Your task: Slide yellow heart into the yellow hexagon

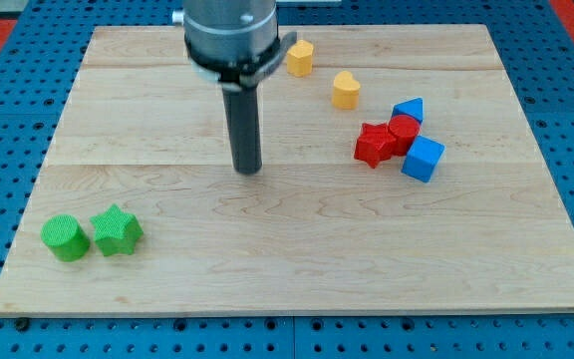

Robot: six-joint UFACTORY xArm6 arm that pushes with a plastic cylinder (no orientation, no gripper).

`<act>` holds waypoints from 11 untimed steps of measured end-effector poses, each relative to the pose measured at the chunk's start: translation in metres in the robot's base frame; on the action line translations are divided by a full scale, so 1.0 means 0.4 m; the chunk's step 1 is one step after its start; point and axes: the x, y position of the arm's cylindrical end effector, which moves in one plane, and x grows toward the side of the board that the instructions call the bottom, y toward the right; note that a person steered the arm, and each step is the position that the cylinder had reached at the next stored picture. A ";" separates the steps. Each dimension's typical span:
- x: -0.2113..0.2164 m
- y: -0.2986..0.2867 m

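The yellow heart lies on the wooden board near the view's top, right of centre. The yellow hexagon lies up and to the left of it, a short gap apart, close to the arm's grey housing. My tip rests on the board near the middle, well below and to the left of both yellow blocks, touching no block.
A cluster sits at the view's right: a red star, a red round block, a blue triangle and a blue cube. A green round block and a green star lie at the bottom left.
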 end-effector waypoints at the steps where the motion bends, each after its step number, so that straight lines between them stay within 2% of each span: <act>1: 0.139 0.048; 2: 0.023 0.170; 3: -0.160 0.177; 5: -0.326 0.331; 6: -0.400 0.239; 7: -0.471 0.316; 8: -0.471 0.395; 9: -0.581 0.439; 10: -0.531 0.289; 11: -0.531 0.226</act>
